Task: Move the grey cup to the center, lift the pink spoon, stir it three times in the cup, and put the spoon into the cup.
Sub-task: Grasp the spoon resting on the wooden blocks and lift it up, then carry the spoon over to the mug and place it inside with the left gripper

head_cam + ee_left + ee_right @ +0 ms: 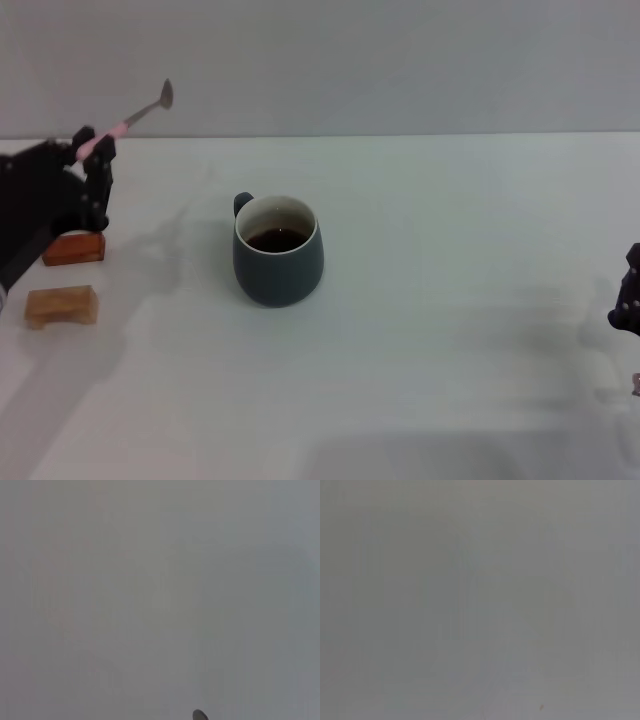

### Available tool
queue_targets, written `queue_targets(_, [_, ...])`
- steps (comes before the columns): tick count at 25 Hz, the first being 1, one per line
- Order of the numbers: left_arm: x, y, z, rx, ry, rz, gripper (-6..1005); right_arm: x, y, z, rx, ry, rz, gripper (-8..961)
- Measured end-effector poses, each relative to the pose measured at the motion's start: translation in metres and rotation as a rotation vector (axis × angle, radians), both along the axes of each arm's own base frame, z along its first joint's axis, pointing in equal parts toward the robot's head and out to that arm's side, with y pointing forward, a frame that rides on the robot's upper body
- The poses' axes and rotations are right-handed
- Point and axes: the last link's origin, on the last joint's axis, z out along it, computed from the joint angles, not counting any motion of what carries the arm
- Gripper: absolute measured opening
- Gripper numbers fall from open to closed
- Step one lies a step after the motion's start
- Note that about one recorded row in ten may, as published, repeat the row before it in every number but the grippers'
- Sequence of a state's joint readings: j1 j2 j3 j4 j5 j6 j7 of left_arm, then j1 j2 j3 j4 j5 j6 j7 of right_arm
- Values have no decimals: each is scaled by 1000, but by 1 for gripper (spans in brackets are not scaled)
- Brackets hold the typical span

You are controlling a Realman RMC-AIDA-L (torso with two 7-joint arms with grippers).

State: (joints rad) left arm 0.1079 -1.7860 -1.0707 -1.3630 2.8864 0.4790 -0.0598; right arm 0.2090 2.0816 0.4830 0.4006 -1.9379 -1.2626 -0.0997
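The grey cup point(278, 251) stands upright near the middle of the white table, its handle turned to the back left and dark liquid inside. At the far left my left gripper point(93, 148) is raised above the table, shut on the pink spoon point(128, 122). The spoon's pink handle runs up and to the right from the fingers, ending in the grey metal bowl high against the wall. That bowl's tip point(200, 715) shows in the left wrist view. My right gripper point(629, 296) sits at the right edge, only partly in view.
Two brown wooden blocks lie at the left: a darker one point(73, 248) below the left gripper and a paler one point(62, 305) nearer the front. The white table point(450, 300) meets a grey wall at the back.
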Motion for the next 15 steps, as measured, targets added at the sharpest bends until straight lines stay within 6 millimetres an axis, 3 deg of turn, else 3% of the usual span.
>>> queue_targets(7, [36,13,17,-50,90,-15,143,8,-10,7,41,-2,-22,-1])
queue_targets(11, [65,18,26,-83,176,-21,143,23,-29,26,154,2,-75,-1])
queue_targets(15, [79,18,25,-107,248,-5,143,34,-38,36,210,-3,-127,-1])
